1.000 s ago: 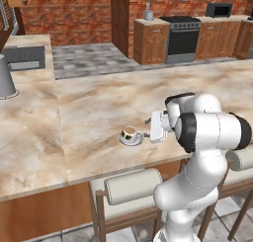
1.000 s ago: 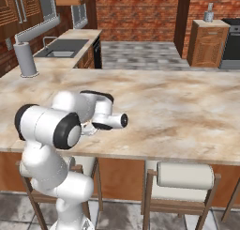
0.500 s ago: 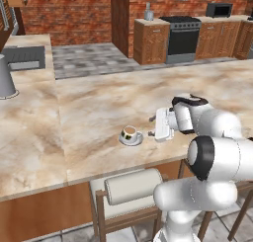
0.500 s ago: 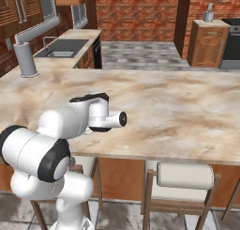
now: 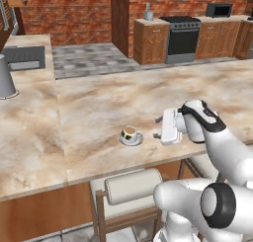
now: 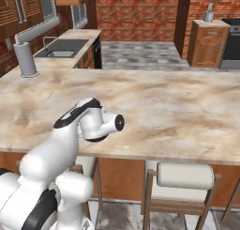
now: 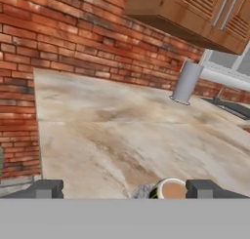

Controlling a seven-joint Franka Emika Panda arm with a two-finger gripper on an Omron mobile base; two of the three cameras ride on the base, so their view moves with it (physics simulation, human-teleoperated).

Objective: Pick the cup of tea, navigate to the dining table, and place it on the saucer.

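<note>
One cup of tea (image 5: 129, 133) sits on the saucer (image 5: 131, 139), and you will find both on the dining table (image 5: 89, 112), near its front edge. In the left base view the cup is upright, with brown tea visible inside. The saucer lies flat beneath it and its rim shows all round the cup.

Locate the gripper (image 5: 159, 128) just to the right of the saucer in that view. It is turned sideways, level with the tabletop, and points toward the cup. It stands apart from the cup and the saucer. You can see pale stone between the fingertips and the saucer rim.

Check the hand view for the jaw state. The two dark fingertips (image 7: 46, 189) stand far apart at the bottom of that view, so the jaws are fully spread. They grip nothing. The cup of tea (image 7: 171, 189) shows low between them, closer to the right-hand tip, with the saucer (image 7: 142, 191) edge beside it.

Note one grey cylinder (image 5: 6, 78) standing upright on the counter at the far left of the left base view, well apart from the cup. A padded stool (image 5: 132, 185) stands below the table edge, in front of the saucer.
</note>
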